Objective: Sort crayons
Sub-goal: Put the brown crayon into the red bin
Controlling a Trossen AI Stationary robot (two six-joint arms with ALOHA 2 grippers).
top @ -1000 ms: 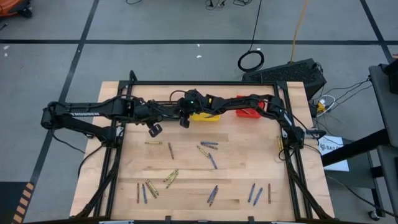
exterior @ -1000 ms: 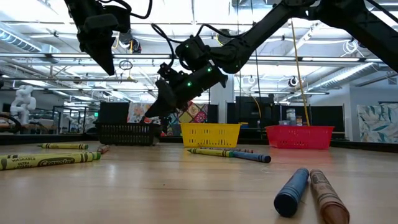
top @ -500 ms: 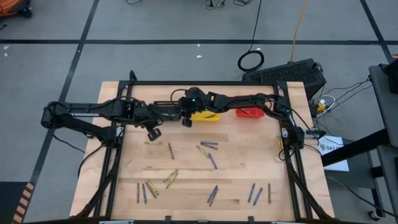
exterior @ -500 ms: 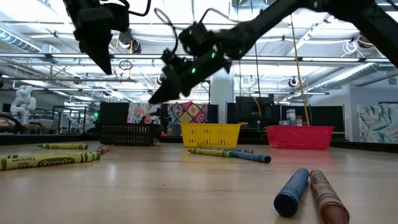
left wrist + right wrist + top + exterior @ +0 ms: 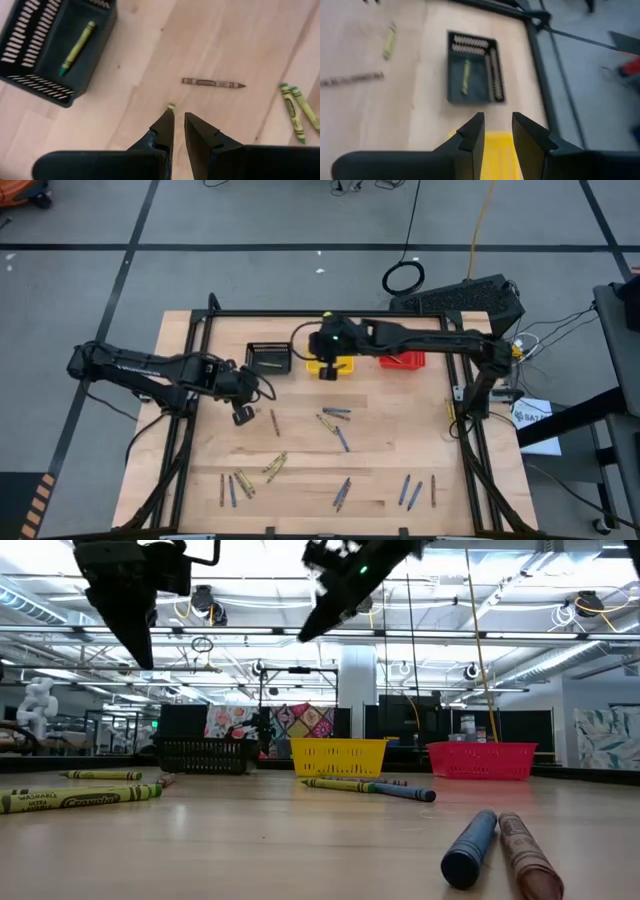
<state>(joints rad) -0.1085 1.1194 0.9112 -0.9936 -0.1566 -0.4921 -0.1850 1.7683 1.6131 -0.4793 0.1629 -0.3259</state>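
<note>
My left gripper [image 5: 179, 116] hovers narrowly parted, hiding most of an olive-yellow crayon [image 5: 171, 106]. My right gripper [image 5: 497, 125], empty and slightly open, hangs over the yellow mesh basket [image 5: 489, 156], mostly hidden.

You could read "WASHABLE", "ULTRA" and "Crayola" on olive-yellow crayon [image 5: 80, 798] in low view.
</note>
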